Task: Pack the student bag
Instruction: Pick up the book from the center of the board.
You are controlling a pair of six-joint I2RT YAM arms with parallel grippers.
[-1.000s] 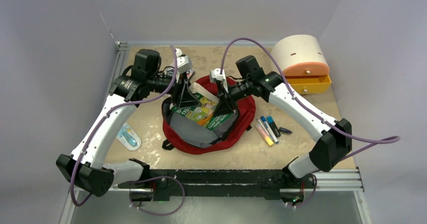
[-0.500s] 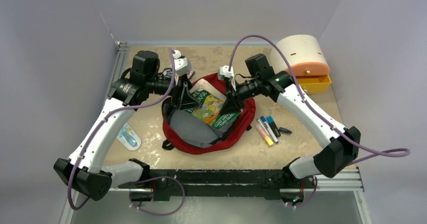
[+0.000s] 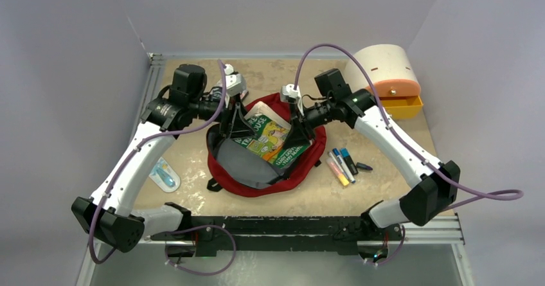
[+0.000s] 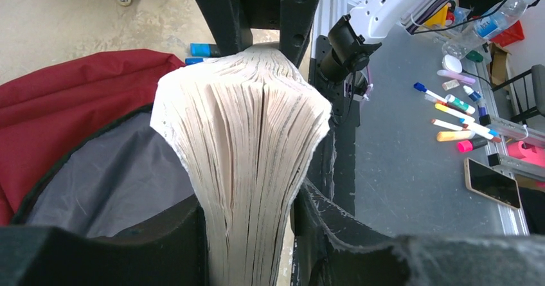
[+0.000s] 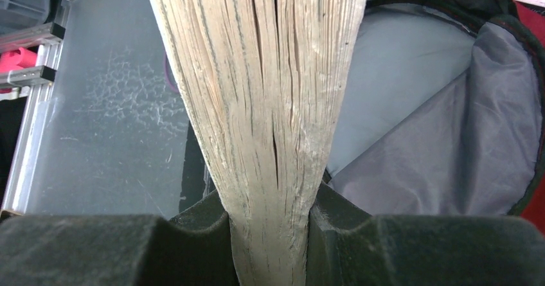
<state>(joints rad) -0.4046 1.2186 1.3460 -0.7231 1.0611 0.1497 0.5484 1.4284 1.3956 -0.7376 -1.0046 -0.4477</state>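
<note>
Right claw pinches green-covered paperback book [image 3: 270, 138], left claw still closing around opposite edge; dark red fabric backpack [image 3: 254, 188] gapes beneath.

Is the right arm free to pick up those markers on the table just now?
Probably not yet. Its hand is shut on the book over the student bag; the markers themselves lie uncovered close beside the bag.

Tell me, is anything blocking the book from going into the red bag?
Nothing visible is. The book hangs over the open student bag, pinched by the right gripper, with the left gripper still closing around the opposite edge. Only bare grey lining shows below it. The markers lie beside the bag, out of the way.
</note>
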